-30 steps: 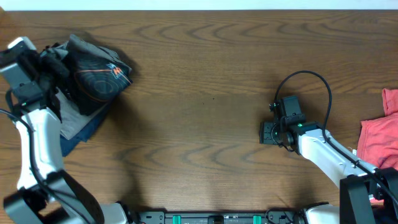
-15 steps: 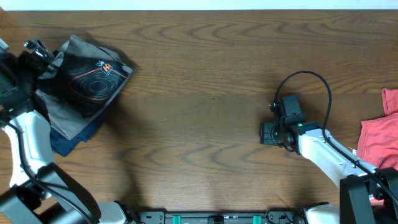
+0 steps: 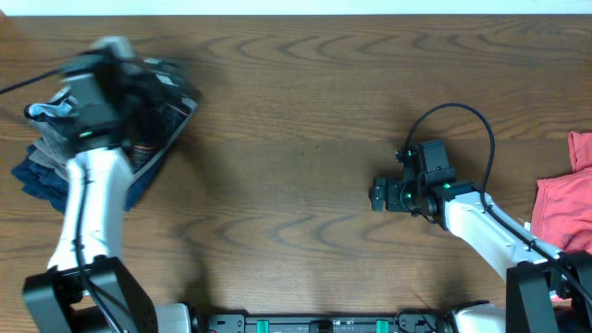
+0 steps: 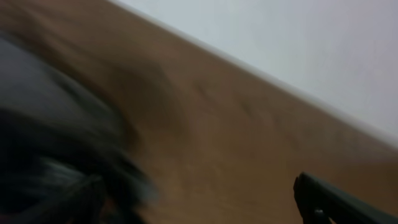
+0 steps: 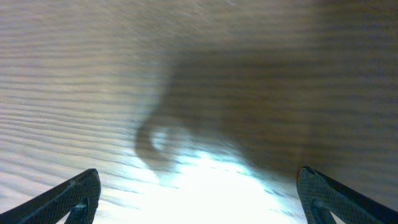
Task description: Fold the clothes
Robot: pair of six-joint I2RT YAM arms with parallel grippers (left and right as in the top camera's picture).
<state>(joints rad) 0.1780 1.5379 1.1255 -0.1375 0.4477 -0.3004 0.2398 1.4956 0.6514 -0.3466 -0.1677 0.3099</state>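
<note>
Reaching in with the left gripper [image 3: 137, 97], probably to pull the black jersey [image 3: 176, 97] out onto open wood for folding. Wide open and holding no cloth; jersey directly beneath and just ahead. Waiting low over the bare table [image 3: 296, 111] with the right gripper [image 3: 375, 196], spread wide and empty, likely for a corner. Folded trousers [image 3: 32, 171] just behind the left gripper, liable to snag; red shirt [image 3: 564, 208] well to the right of the right one, no obstacle.

Probably a robotics lab, I'd say: bare wooden desk [image 5: 186, 74] under my right end effector [image 5: 199, 202], mounting rail [image 3: 324, 325] behind it.
</note>
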